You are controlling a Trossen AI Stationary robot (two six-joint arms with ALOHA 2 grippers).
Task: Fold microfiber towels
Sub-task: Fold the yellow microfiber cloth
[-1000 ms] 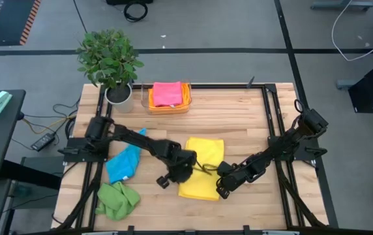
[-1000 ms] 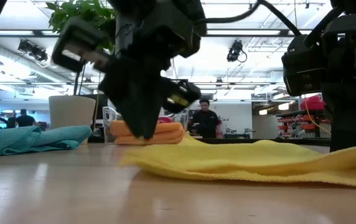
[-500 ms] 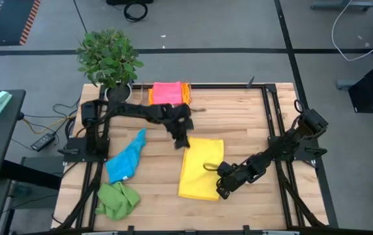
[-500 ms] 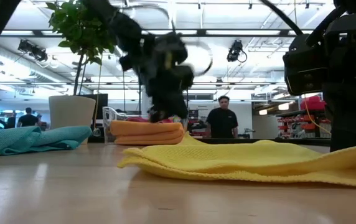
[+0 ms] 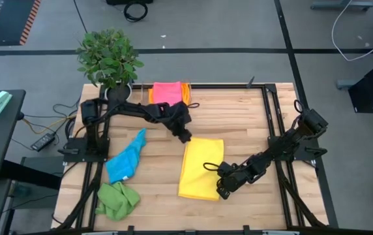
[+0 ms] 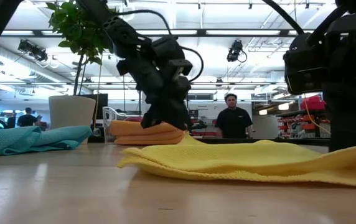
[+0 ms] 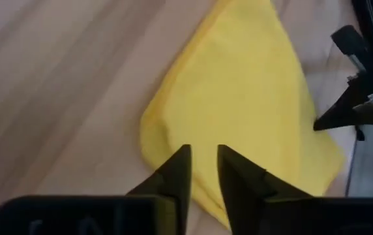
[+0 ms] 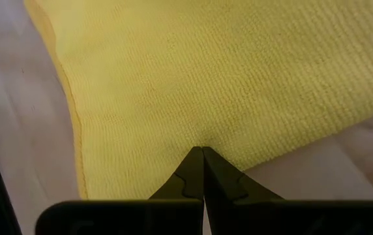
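A yellow towel (image 5: 199,168) lies folded flat on the table's middle. My left gripper (image 5: 186,136) hovers over its far left corner (image 7: 157,117), fingers a little open with nothing between them. My right gripper (image 5: 220,188) is shut at the towel's right edge near the near corner. A blue towel (image 5: 125,160) and a green towel (image 5: 117,200) lie crumpled at the left. A pink towel (image 5: 167,93) tops an orange stack (image 6: 145,129) at the far edge. My right gripper pinches the yellow towel's right edge (image 8: 207,142) at its fingertips, close to the near right corner. It comes slanting down from the table's right. One layer or several, I cannot tell. The towel's right part (image 6: 352,158) rises slightly toward the hold, and the rest lies on the table.
A potted plant (image 5: 110,60) stands at the far left corner. Black frame rails (image 5: 274,117) run along the table's sides. Bare wood lies between the yellow towel and the far edge. A person (image 6: 231,123) stands in the room behind.
My left gripper has swung from the yellow towel's near left part toward the far edge, rolling its wrist, and now stands over the towel's far left corner. The towel has kept its shape and place.
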